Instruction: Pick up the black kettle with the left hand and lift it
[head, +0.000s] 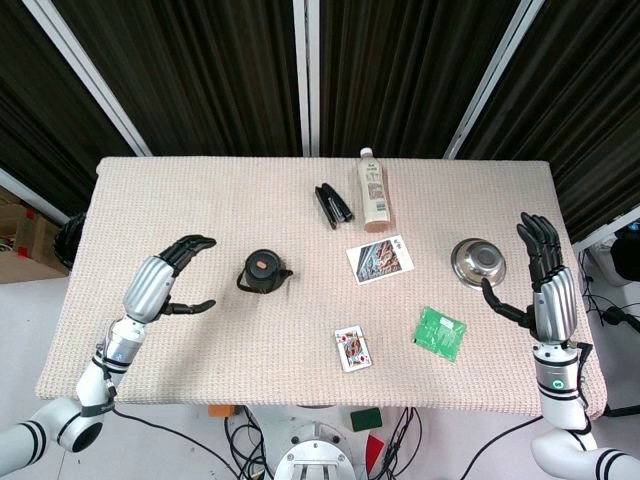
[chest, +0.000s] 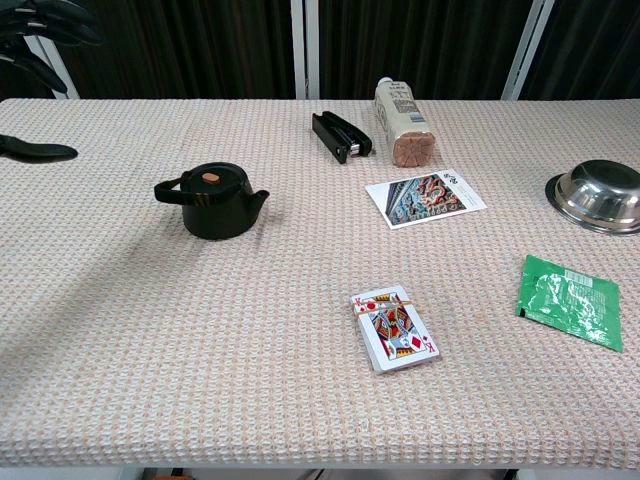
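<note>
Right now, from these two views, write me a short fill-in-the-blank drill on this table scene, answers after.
1. The black kettle stands on the table, and the left hand is ____ beside it, not touching it.
2. The bottle lies on its ____.
3. The right hand is nearest the steel ____.

Answers: open; side; bowl

Little could be read. The top playing card (chest: 394, 329), nearer the right hand (head: 545, 285) than the left, showed a king of diamonds with a "K" at its corner. The lying bottle (chest: 402, 123) and the picture card (chest: 425, 198) in front of it carried print too small to make out.
</note>
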